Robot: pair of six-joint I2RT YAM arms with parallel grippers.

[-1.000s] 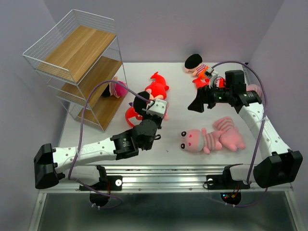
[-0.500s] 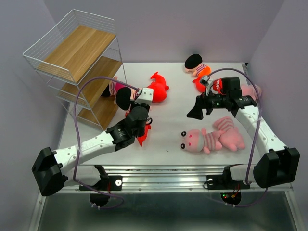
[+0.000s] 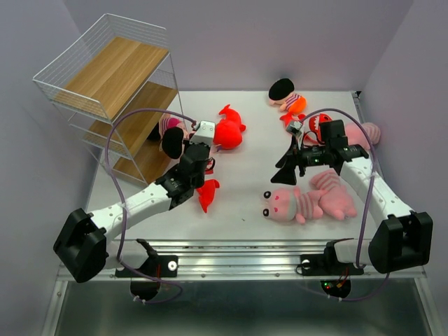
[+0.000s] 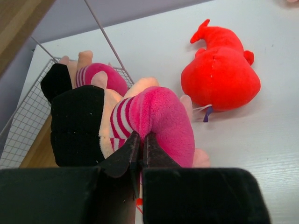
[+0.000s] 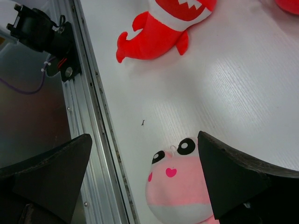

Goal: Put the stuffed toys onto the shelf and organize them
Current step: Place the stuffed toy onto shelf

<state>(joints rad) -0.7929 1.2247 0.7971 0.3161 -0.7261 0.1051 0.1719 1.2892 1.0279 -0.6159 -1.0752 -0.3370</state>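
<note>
One round-headed plush doll with black hair and pink-striped clothes [image 4: 154, 116] is pinched between the pressed-together fingers of my left pincer [image 4: 140, 140], just in front of the lowest tier of the slanted white wire rack with wooden boards [image 3: 119, 63]. Whether the doll touches the white table [image 3: 245, 164] I cannot tell. A second doll of the same kind [image 4: 91, 77] lies right behind it, at the wire edge of that lowest tier. A rounded bright red plush fish [image 4: 219, 77] rests just beside, and a red toothy plush fish [image 5: 163, 21] lies nearer my bases. My right pincer [image 5: 145, 140] is spread wide, gripping nothing, above the head of a pink striped plush animal [image 5: 180, 186].
</note>
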